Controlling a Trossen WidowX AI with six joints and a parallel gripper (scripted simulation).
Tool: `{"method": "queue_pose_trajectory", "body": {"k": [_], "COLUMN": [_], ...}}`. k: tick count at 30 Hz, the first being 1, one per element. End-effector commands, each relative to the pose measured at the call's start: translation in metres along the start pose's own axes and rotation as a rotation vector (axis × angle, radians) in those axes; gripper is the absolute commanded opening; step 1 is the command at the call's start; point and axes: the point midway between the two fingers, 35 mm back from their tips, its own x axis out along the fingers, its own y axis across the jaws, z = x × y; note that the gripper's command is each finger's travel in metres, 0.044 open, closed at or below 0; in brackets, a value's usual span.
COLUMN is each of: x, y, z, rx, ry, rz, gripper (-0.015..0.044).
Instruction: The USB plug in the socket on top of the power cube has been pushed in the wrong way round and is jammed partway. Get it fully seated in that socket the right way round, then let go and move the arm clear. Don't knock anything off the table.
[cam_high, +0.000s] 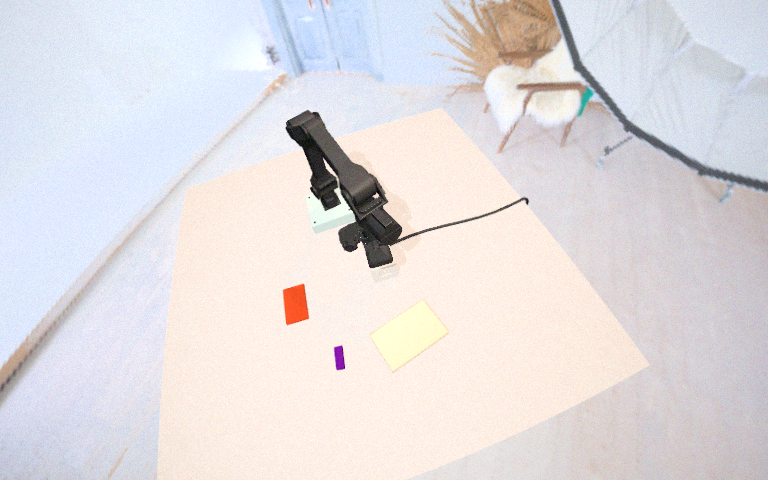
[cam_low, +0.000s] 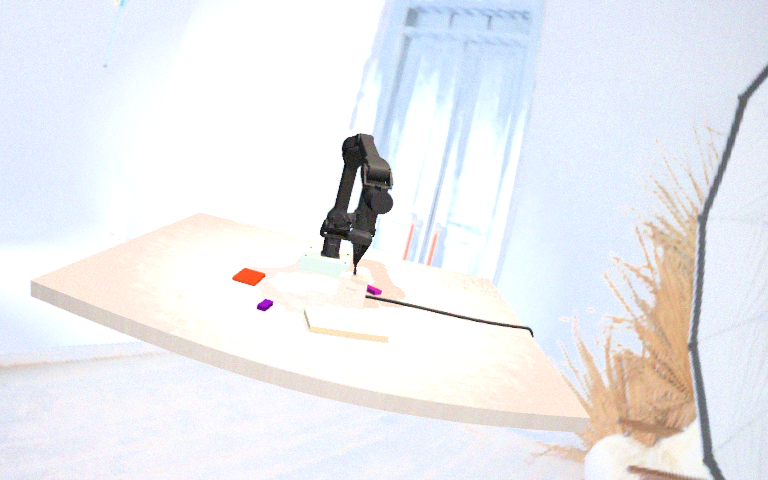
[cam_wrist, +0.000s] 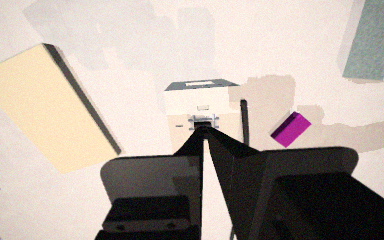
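And clamped: USB plug (cam_wrist: 202, 124) in tool (cam_high: 365, 241) (cam_low: 355, 271) (cam_wrist: 204, 132), towards wrist-view twelve o'clock; next, likely ease straight out of power cube (cam_high: 385, 273) (cam_low: 352, 292) (cam_wrist: 192, 102), then flip.

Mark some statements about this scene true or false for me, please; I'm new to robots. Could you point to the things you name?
1. The gripper (cam_high: 365, 249) (cam_low: 355, 272) (cam_wrist: 204, 132) is wide open. False: it is shut on the USB plug (cam_wrist: 202, 125).
2. The power cube (cam_low: 352, 291) (cam_wrist: 197, 101) stands on the table (cam_high: 237, 367) (cam_low: 169, 316). True.
3. The red block (cam_high: 295, 304) (cam_low: 248, 276) rests on the cream slab (cam_high: 408, 336) (cam_low: 346, 332) (cam_wrist: 55, 110). False: they lie apart.
4. The black cable (cam_high: 464, 221) (cam_low: 447, 313) (cam_wrist: 245, 122) reaches the table's edge. True.
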Motion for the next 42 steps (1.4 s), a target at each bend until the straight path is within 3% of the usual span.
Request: {"method": "queue_pose_trajectory", "body": {"k": [1,42], "x": [0.000,-0.026], "y": [0.000,0.000], "z": [0.000,0.000], "rx": [0.000,0.000], "ry": [0.001,0.000], "rz": [0.001,0.000], "gripper": [0.0000,0.0000]}}
